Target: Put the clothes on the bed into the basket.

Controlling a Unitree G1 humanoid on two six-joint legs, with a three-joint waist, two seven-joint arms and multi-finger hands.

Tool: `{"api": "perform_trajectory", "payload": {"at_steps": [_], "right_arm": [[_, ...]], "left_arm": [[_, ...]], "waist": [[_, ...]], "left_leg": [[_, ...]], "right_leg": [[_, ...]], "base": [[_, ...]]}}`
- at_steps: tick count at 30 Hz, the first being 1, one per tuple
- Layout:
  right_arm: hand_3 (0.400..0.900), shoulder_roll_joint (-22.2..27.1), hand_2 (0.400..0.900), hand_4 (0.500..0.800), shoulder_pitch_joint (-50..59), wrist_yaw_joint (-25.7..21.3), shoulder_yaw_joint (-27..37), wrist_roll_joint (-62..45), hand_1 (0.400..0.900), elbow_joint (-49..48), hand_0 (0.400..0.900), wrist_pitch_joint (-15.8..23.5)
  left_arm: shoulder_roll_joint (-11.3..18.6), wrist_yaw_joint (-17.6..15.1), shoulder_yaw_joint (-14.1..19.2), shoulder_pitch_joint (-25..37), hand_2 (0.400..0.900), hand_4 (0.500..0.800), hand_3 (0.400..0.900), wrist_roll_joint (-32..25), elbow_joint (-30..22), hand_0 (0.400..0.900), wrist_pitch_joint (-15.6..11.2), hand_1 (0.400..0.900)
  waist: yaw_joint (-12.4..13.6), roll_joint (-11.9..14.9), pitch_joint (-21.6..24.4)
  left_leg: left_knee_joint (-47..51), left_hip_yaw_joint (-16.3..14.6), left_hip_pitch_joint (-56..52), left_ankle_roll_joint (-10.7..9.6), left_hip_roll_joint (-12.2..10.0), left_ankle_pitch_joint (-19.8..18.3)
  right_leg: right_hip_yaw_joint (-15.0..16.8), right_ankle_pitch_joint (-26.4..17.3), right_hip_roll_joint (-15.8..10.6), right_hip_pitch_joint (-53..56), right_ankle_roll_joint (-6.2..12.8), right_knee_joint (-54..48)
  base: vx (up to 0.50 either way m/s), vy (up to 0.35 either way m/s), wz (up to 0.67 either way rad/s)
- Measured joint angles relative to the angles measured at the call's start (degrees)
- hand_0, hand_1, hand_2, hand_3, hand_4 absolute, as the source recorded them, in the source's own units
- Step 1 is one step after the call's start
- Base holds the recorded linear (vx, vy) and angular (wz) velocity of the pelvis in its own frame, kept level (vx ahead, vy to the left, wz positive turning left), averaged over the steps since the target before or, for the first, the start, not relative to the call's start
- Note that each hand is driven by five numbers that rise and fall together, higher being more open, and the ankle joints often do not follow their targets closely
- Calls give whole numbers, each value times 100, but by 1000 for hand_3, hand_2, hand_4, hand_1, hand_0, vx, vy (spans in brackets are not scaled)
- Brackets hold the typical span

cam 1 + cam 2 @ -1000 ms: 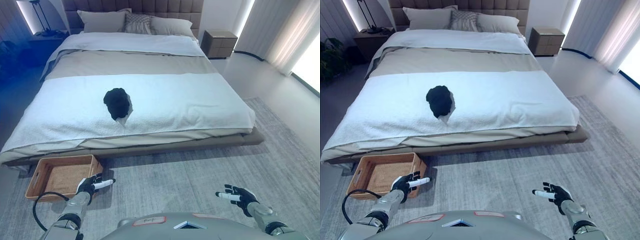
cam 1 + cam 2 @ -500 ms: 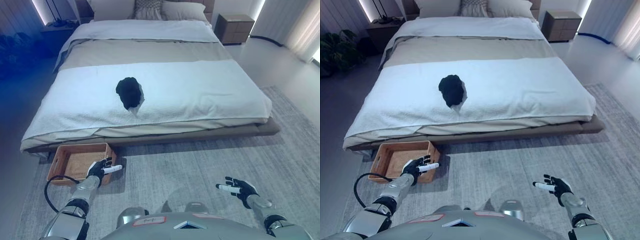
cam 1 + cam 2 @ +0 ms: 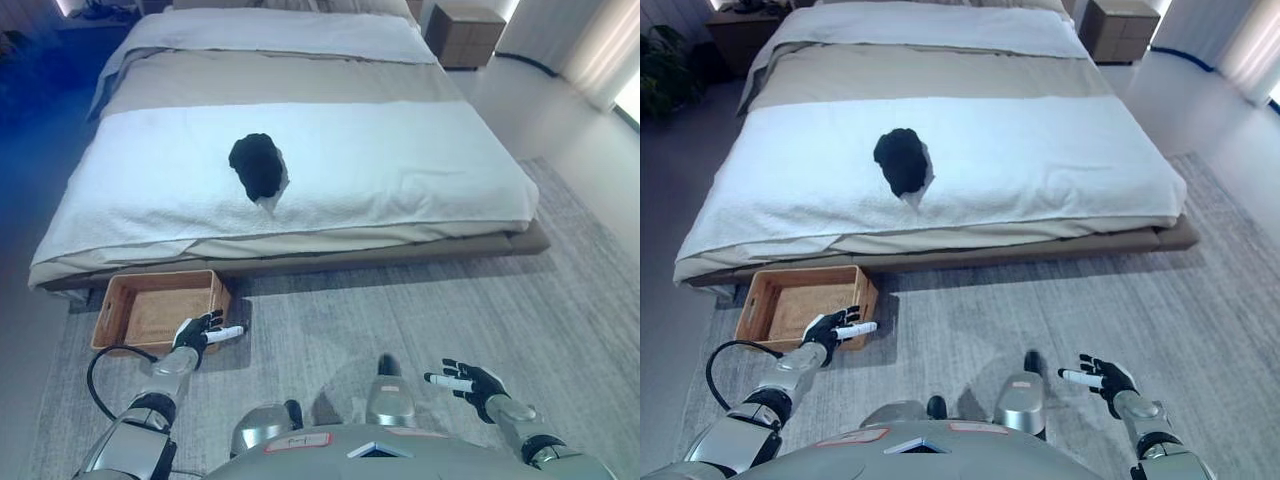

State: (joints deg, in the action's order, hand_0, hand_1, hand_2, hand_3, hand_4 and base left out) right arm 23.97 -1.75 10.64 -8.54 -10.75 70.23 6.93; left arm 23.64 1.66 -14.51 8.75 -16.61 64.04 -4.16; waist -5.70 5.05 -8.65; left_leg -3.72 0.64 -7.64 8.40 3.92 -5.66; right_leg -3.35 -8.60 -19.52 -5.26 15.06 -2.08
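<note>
Our left hand (image 3: 830,328) and right hand (image 3: 1102,378) are both open, holding nothing. The clothes (image 3: 902,160) lie near the bed's foot (the end nearest us); a one-handed grab may drop them beside the basket (image 3: 760,296).

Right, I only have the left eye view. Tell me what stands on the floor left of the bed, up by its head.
Observer: In the right eye view, a potted plant stands there, apart from the bed.
Operator: Now give me whatever is beyond it.
Observer: A brown bedside table, by the bed's head corner, at the view's top edge.
</note>
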Motion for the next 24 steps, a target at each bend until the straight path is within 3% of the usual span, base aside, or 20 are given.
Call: {"api": "perform_trajectory", "payload": {"at_steps": [1, 2, 3, 5, 7, 10, 12, 13, 15, 19, 20, 21, 24], "right_arm": [[900, -49, 900, 800, -82, -4, 16, -8, 900, 1, 900, -7], [900, -163, 900, 800, -212, -10, 63, -12, 900, 17, 900, -7], [900, -254, 900, 800, -234, -31, 125, -23, 900, 74, 900, -11], [900, 57, 900, 800, -151, -60, 125, -44, 900, 18, 900, 6], [900, 138, 900, 800, -100, -120, 122, -67, 900, -65, 900, 10], [900, 56, 900, 800, -74, -141, 101, -82, 900, -114, 900, 11], [900, 13, 900, 800, -25, -156, 103, -87, 900, -108, 900, 16], [900, 55, 900, 800, -3, -169, 97, -88, 900, -139, 900, 14], [900, 34, 900, 800, -6, -153, 85, -91, 900, -154, 900, 12], [900, 24, 900, 800, -99, -169, 55, -110, 900, -156, 900, 14], [900, 17, 900, 800, -192, -173, 55, -165, 900, -147, 900, 14], [900, 54, 900, 800, -207, -215, 58, -233, 900, -104, 900, 22], [900, 227, 900, 800, 165, -307, -19, -310, 900, 47, 900, 43]], "left_arm": [[-6, -3, 0, 10, 900, 800, 900, 0, 10, 900, -19, 900], [43, 8, -5, 33, 900, 800, 900, 0, 13, 900, -50, 900], [51, -45, 0, 137, 900, 800, 900, -3, 65, 900, -81, 900], [-289, -63, -22, 122, 900, 800, 900, -1, 65, 900, -62, 900], [-361, -83, -12, 132, 900, 800, 900, -3, -4, 900, -49, 900], [-176, -166, 1, 174, 900, 800, 900, -4, -113, 900, -91, 900], [-80, -211, -3, 179, 900, 800, 900, -4, -93, 900, -83, 900], [-112, -217, -4, 184, 900, 800, 900, -7, -90, 900, -71, 900], [-97, -238, 6, 179, 900, 800, 900, -8, -46, 900, -39, 900], [-57, -347, 12, 177, 900, 800, 900, -208, 95, 900, -32, 900], [-71, -375, 4, 176, 900, 800, 900, -240, 125, 900, -36, 900], [-149, -404, -11, 157, 900, 800, 900, -296, 139, 900, -27, 900], [-292, -436, -164, 340, 900, 800, 900, -455, 132, 900, -30, 900]], "waist": [[-69, 107, 9], [-52, 320, 75], [-154, 549, 82], [-185, 131, 5], [-172, 3, 83], [-134, 266, 263], [-50, 388, 257], [-116, 280, 200], [-143, 229, 245], [-224, 251, 481], [-218, 270, 620], [-226, 0, 693], [-365, -372, 767]], "left_leg": [[26, 109, -26, -123, 3, -54], [4, 197, -15, -294, 64, -58], [-832, 97, 233, -539, 157, -231], [-2229, -226, 810, -600, -84, -793], [-2069, -137, 732, -668, -215, -1108], [-1703, -2, 569, -601, -146, -1114], [-1591, 90, 494, -639, -178, -1034], [-1448, 217, 376, -671, -263, -1007], [-1256, 245, 287, -642, -400, -999], [-1026, 448, 210, -918, -649, -1197], [-973, 528, 194, -1116, -774, -1225], [-903, 601, 115, -1347, -1078, -1234], [-1023, 731, 308, -1539, -1504, -833]], "right_leg": [[13, 69, 60, 129, 15, -43], [13, 546, 64, 321, 4, -49], [107, 655, -10, 496, -2, -133], [23, 645, 314, 487, -18, 207], [145, 604, 473, 292, -30, 753], [395, 589, 490, -109, -49, 1290], [343, 439, 538, -21, -186, 1392], [274, 543, 587, -394, -148, 1971], [204, 663, 647, -699, -224, 1724], [183, 691, 750, -1004, -247, 1656], [179, 653, 865, -951, -403, 1610], [-24, 705, 1100, -980, -550, 1690], [-374, 962, 1498, -1182, -1171, 2070]], "base": [[148, -57, 24], [99, -36, 12], [142, -58, 18], [146, -92, 15], [158, -112, 10], [148, -105, 6], [231, -152, 19], [207, -127, 22], [251, -140, 24], [223, -155, 33], [131, -195, 23], [145, -199, 21], [211, -263, 10]]}}
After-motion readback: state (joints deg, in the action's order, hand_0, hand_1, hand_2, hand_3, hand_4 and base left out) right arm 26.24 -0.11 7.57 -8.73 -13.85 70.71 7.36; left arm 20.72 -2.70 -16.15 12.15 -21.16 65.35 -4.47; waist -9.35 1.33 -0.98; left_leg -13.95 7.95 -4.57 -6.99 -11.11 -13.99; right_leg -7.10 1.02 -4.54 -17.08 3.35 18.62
